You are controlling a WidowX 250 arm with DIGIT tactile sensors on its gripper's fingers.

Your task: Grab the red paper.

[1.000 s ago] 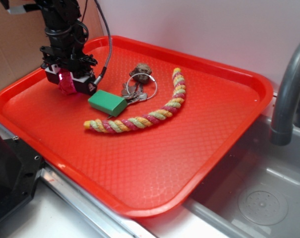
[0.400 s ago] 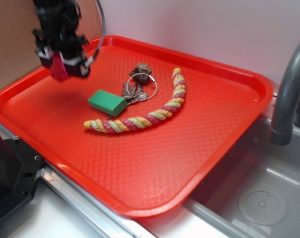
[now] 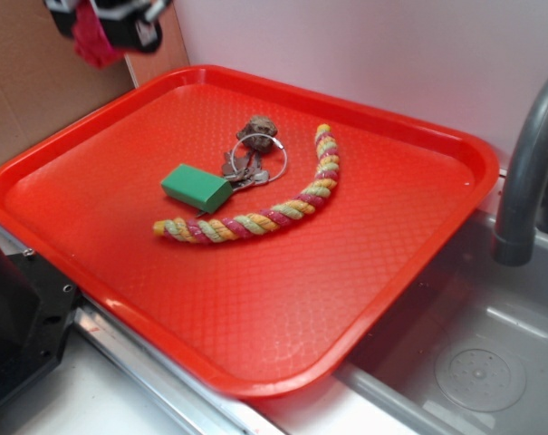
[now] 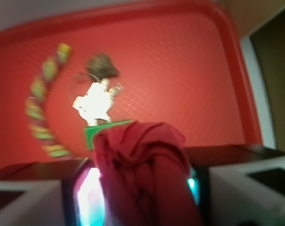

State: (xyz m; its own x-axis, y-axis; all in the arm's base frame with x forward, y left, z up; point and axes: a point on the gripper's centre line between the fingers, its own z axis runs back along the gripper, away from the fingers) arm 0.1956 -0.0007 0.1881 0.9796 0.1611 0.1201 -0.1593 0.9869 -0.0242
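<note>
My gripper [image 3: 101,23] is at the top left of the exterior view, high above the far left corner of the red tray [image 3: 418,227]. It is shut on the red paper [image 3: 94,41], a deep-red wrinkly wad hanging between the jaws. In the wrist view the red paper [image 4: 142,174] fills the gap between the two fingers, and the gripper [image 4: 142,188] is clamped on it well above the tray [image 4: 189,70].
On the tray lie a green block [image 3: 196,188], a brown knobbly lump [image 3: 258,132] with a key ring [image 3: 255,161], and a striped rope [image 3: 264,213]. A grey faucet [image 3: 527,172] and a sink [image 3: 473,362] are at the right. A cardboard wall [image 3: 38,100] stands behind on the left.
My gripper has risen from the tray surface, carrying the red paper up and slightly left, almost out of the top of the exterior view.
</note>
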